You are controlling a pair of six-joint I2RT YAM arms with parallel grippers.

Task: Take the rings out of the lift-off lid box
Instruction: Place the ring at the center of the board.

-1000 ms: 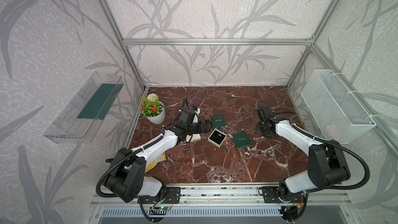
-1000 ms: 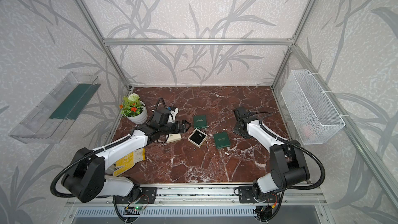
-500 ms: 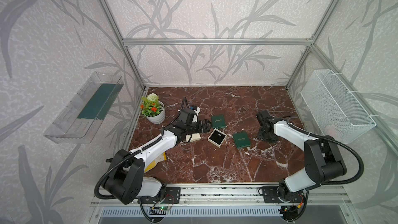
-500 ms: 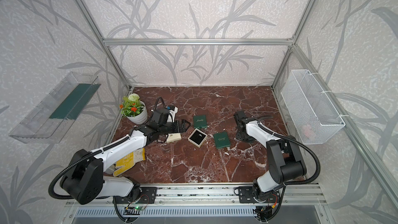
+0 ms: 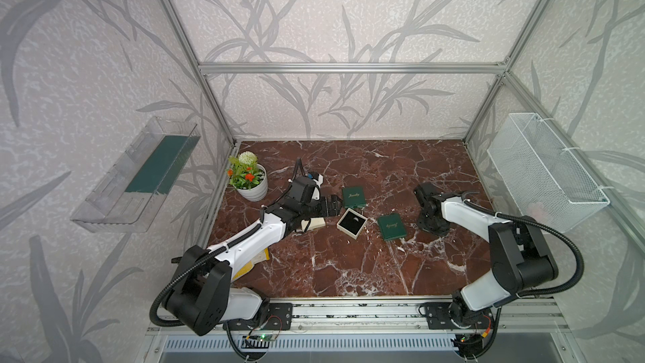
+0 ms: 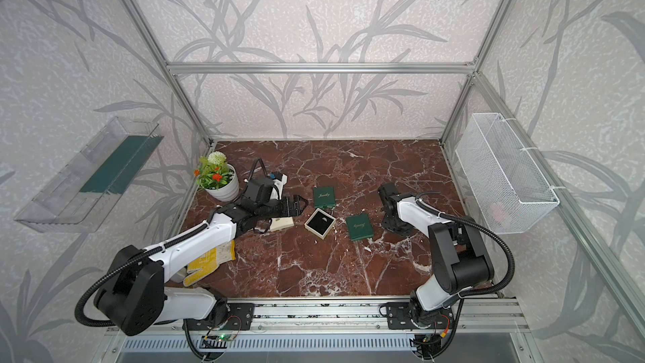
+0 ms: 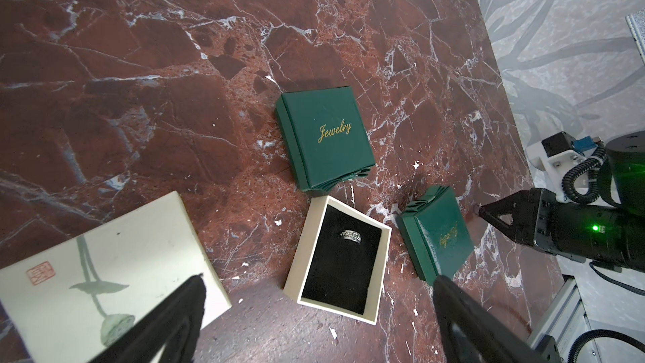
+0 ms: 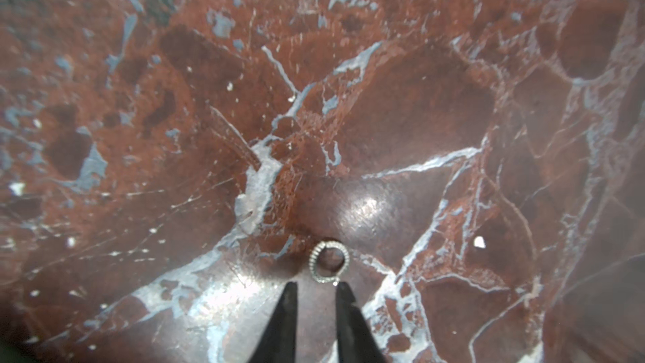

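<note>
Lift-off lid box point(image 7: 307, 244): open, with cream walls and a black insert. It sits on the marble table point(image 7: 174, 64).
Box contents: one silver ring point(image 7: 350, 235) is seated in the black insert.
Lid point(image 7: 104, 267): cream, painted with a lotus and a red seal. It lies flat near the box, not touching it.
Green boxes: two, both closed, with gold "Jewelry" lettering. One point(image 7: 324, 136) is just beside a corner of the open box, the other point(image 7: 436, 235) just beside its long wall. Their contents are hidden.
Loose ring point(image 8: 329, 261): lies flat on bare marble, outside every box, just ahead of the right fingertips.
Right gripper point(image 8: 316, 286): jaws slightly parted with nothing between them. Cannot tell whether the loose ring touches one tip.
Left gripper point(image 7: 319, 279): jaws spread wide and empty, hanging over the open box.
Wire basket point(image 5: 544, 172): hangs on the right wall. A pinkish item lies inside, too blurred to identify.
Clear shelf point(image 5: 136, 176): hangs on the left wall and holds a green liner.
</note>
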